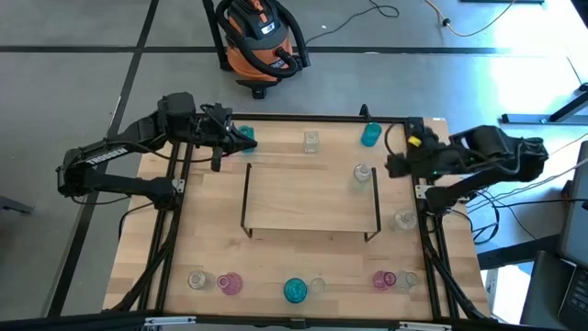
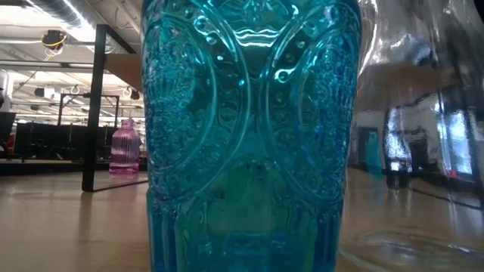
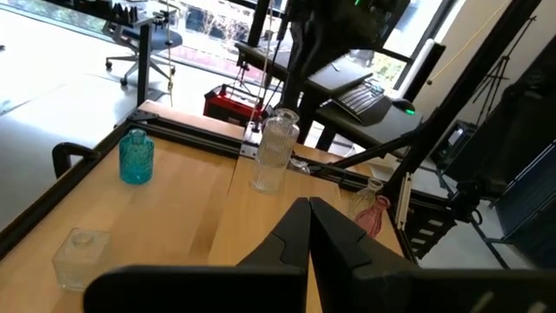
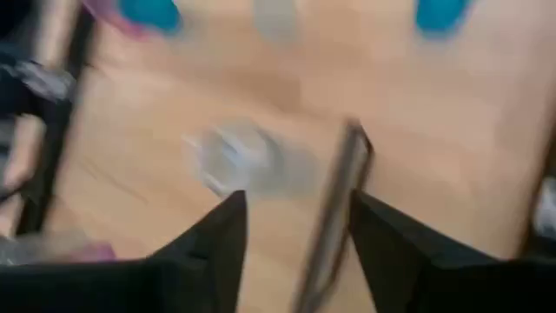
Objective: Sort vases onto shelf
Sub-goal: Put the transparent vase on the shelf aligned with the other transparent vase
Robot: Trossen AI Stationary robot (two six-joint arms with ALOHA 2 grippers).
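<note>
The shelf [image 1: 312,198] stands in the table's middle, with a tall clear vase [image 1: 363,175] by its right end. Along the far edge stand a teal vase [image 1: 246,138], a squat clear vase [image 1: 311,141] and another teal vase [image 1: 370,135]. Several pink, teal and clear vases line the near edge, among them a teal one [image 1: 295,291] that fills the low view [image 2: 249,136]. My left gripper [image 1: 230,138] [image 3: 308,202] hangs shut at the far left, beside the teal vase, nothing between its fingers. My right gripper [image 1: 397,165] [image 4: 295,235] is open above the shelf's right end and holds nothing.
A clear vase [image 1: 404,219] stands right of the shelf. The shelf's dark end bracket [image 4: 343,200] and a clear vase [image 4: 239,161] lie below my right gripper. Bare wood lies left of the shelf. An orange vacuum cleaner [image 1: 262,37] stands on the floor beyond the table.
</note>
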